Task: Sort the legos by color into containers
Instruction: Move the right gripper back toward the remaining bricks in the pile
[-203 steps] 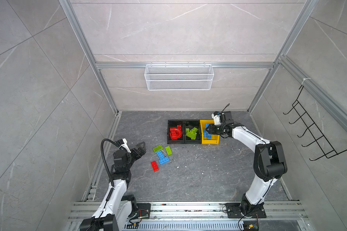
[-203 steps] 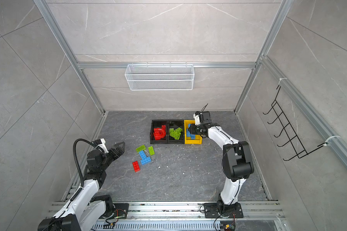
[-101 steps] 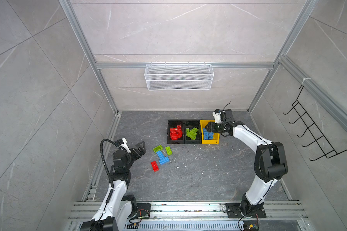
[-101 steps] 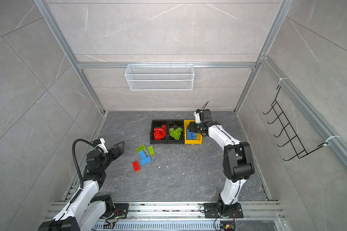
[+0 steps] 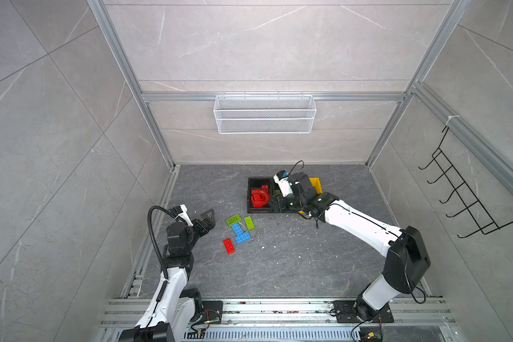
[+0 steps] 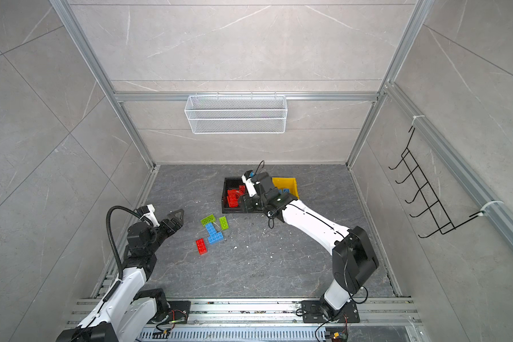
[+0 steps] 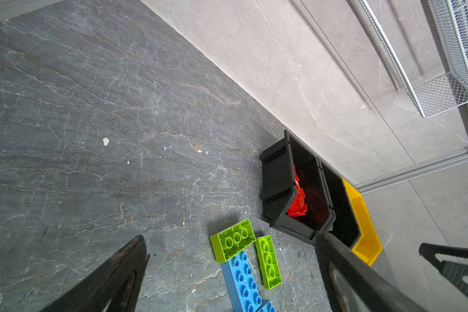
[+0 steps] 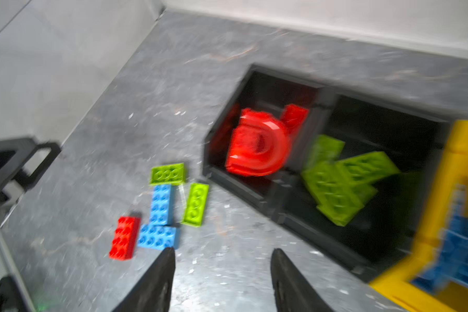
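We are judging the sort as mostly complete. The left black bin (image 5: 249, 194) is holding the red pieces, among them the red arch (image 5: 259, 197). The middle black bin (image 8: 322, 240) is holding the lime green bricks (image 8: 343, 186), and the yellow bin (image 6: 290, 183) is holding the blue bricks (image 8: 454, 251).

Five legos are lying loose on the floor (image 5: 293, 266), near the front of the bins:
- first green brick (image 5: 233, 220)
- second green brick (image 5: 249, 222)
- long blue brick (image 5: 236, 228)
- short blue brick (image 5: 243, 237)
- red brick (image 5: 229, 246)

We are finding the right gripper (image 8: 222, 252) empty, with its jaws standing partly apart, hanging by the front of the bins. The right arm (image 5: 359, 222) is hiding the middle black bin in both top views and is crowding the approach to the row.

The left gripper (image 5: 210, 220) is hovering just beside the loose cluster, jaws spread wide, touching no brick.

We are treating the cluster itself as the main hindrance. The long blue brick is touching both the first green brick and the short blue brick, leaving little finger room.

The white wire basket (image 5: 264, 114) and the black hook rack (image 5: 462, 201) are hanging on the walls, well apart from the work.
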Robot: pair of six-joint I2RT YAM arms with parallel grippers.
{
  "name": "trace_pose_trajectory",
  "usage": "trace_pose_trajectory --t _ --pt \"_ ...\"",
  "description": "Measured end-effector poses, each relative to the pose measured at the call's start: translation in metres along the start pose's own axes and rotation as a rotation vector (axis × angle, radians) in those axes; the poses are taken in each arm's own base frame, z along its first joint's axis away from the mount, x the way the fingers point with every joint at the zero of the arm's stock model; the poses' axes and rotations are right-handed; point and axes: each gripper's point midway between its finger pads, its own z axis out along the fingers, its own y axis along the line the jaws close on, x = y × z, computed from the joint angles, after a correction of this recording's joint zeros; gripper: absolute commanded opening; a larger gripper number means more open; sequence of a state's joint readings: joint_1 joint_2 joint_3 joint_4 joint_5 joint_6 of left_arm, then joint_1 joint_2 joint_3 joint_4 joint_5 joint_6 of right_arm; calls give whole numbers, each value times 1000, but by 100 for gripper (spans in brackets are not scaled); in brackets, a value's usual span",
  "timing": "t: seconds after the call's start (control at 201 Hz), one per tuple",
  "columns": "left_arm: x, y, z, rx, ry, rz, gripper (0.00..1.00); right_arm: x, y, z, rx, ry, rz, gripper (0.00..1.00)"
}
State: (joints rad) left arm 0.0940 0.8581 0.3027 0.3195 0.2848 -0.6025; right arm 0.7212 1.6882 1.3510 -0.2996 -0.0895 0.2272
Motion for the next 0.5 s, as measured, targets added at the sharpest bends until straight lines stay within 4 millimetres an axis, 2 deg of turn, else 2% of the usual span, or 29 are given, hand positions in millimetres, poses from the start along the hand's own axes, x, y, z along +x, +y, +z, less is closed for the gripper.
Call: trace_pose_trajectory --t 0.08,0.179,0.304,0.498 --pt "-1 0 0 -1 -4 1 100 12 21 23 -7 40 -49 59" --pt "-1 0 -1 -3 -7 1 100 27 34 50 1 94 -82 60" --pt "-2 1 -1 -9 -11 1 100 40 37 76 28 144 -103 59" --pt "-4 0 -2 -8 -18 3 100 42 41 106 76 172 -129 60"
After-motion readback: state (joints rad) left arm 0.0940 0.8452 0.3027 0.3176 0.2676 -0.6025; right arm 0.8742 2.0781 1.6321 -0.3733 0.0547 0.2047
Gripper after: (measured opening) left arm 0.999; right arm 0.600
